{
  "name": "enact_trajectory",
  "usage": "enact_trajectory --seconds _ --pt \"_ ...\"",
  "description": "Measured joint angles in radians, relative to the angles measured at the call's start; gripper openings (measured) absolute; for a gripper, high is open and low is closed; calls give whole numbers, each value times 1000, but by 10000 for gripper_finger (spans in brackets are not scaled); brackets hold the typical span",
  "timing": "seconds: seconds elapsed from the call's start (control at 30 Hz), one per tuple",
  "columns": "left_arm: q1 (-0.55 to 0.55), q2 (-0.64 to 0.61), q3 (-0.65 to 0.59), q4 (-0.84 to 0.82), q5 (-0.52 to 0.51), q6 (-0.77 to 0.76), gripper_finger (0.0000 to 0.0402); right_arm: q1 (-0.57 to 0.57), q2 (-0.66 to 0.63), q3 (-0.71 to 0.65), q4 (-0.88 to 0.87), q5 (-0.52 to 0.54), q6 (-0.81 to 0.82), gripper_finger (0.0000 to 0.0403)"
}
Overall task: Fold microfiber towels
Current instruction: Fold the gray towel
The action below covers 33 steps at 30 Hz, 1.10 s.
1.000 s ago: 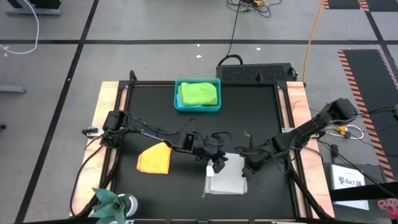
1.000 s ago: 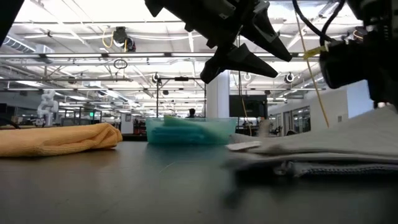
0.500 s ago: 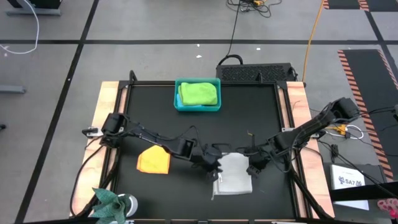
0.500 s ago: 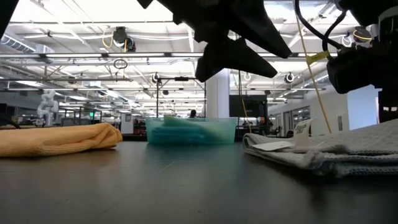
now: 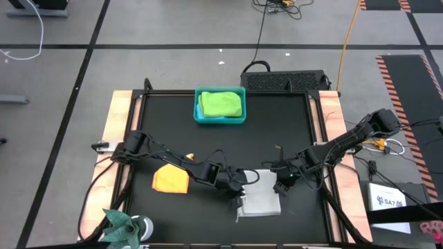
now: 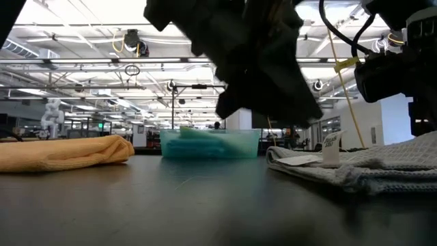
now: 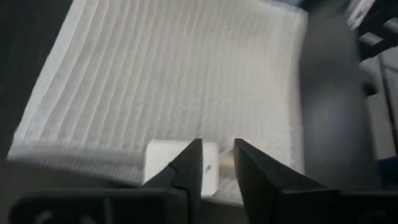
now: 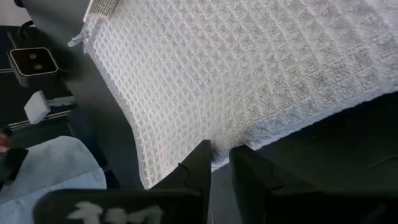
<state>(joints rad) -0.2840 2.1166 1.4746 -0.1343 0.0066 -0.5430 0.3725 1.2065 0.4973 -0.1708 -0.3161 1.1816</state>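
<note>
A light grey towel (image 5: 261,197) lies folded on the black table, right of centre; its white label (image 7: 163,165) sits at the edge nearest my left gripper. My left gripper (image 5: 240,197) hangs over the towel's left near corner, its fingers a narrow gap apart (image 7: 217,152) above the label. My right gripper (image 5: 279,185) is at the towel's right edge, also with a narrow gap (image 8: 221,152). An orange towel (image 5: 171,178) lies folded to the left. A lime green towel (image 5: 221,104) fills the teal bin (image 5: 199,117). My left gripper slants down over the grey towel's labelled edge (image 7: 205,177); I cannot tell whether its fingertips touch the cloth. My right gripper slants down at the towel's right edge (image 8: 205,134); the edge lies flat at its fingertips, and I cannot tell whether they touch it.
The teal bin stands at the table's far middle. A green paper plant (image 5: 123,225) sits at the near left corner. Bare black table lies between the bin and the towels. Wooden rails (image 5: 114,124) run along both sides.
The grey towel, held raised along its far part a second ago, now lies flat and folded, a little farther right. My left gripper has sunk and gone toward the near edge, to the towel's labelled corner. My right gripper has stayed at the towel's right edge.
</note>
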Motion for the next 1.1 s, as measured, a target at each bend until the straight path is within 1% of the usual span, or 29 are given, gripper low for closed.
enact_trajectory --seconds 0.17,0.33,0.43,0.57,0.73,0.9,1.0,1.1 --pt "1 0 1 46 -3 62 45 0 -1 0 13 -4 2 51" --pt "2 -2 1 59 -5 79 6 0 -16 0 24 -29 10 51" --pt "5 -1 1 59 -20 103 6 0 -31 0 28 -29 15 43" --pt "17 33 0 63 -30 102 3 0 -65 0 25 -28 31 27" --pt "31 87 0 137 9 86 6 0 -117 0 -24 -29 40 13" --pt "35 98 0 131 19 69 5 0 -156 0 -114 -29 39 20" --pt "36 96 0 111 15 72 4 0 -164 0 -107 -24 38 27" --pt "36 97 0 79 1 64 3 1 -161 0 -69 13 37 28"
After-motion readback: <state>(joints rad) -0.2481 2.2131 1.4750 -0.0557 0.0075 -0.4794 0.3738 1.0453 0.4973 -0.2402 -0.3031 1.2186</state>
